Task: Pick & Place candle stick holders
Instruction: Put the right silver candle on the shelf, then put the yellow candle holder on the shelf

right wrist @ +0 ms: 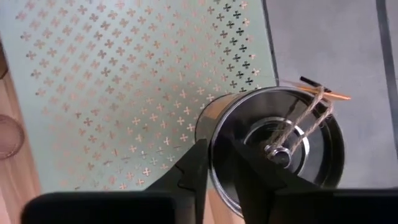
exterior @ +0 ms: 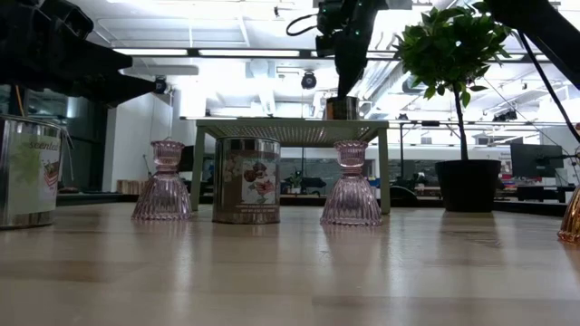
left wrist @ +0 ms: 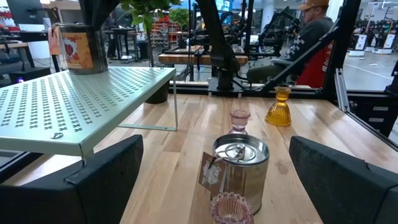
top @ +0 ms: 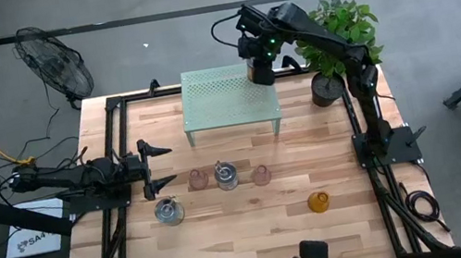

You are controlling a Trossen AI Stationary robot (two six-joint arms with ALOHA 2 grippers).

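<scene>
The pale green perforated stand (top: 228, 101) stands at the table's far middle. One silvery holder (right wrist: 273, 143) stands on the stand's far right corner, and my right gripper (top: 260, 70) is shut on it from above. On the table lie two silvery holders (top: 169, 211) (top: 226, 176), two pink glass ones (top: 198, 179) (top: 261, 175) and an amber one (top: 319, 201), all upright. My left gripper (top: 157, 166) is open and empty at the table's left, level, pointing toward the nearest pink holder (left wrist: 230, 208). My right gripper holds the silvery holder by its rim (right wrist: 211, 158), on the near side. One finger (right wrist: 189, 177) is outside the wall and one (right wrist: 249, 180) over the recessed top, both pointing down. The holder stands upright with its base on the stand (right wrist: 124, 87).
A dark plant pot (top: 327, 89) with a leafy plant stands right of the stand, close to my right arm. A fan (top: 55, 64) lies beyond the far left corner. A person (left wrist: 311, 31) sits beyond the table's right side. Bare wood (top: 249, 238) lies along the near edge.
</scene>
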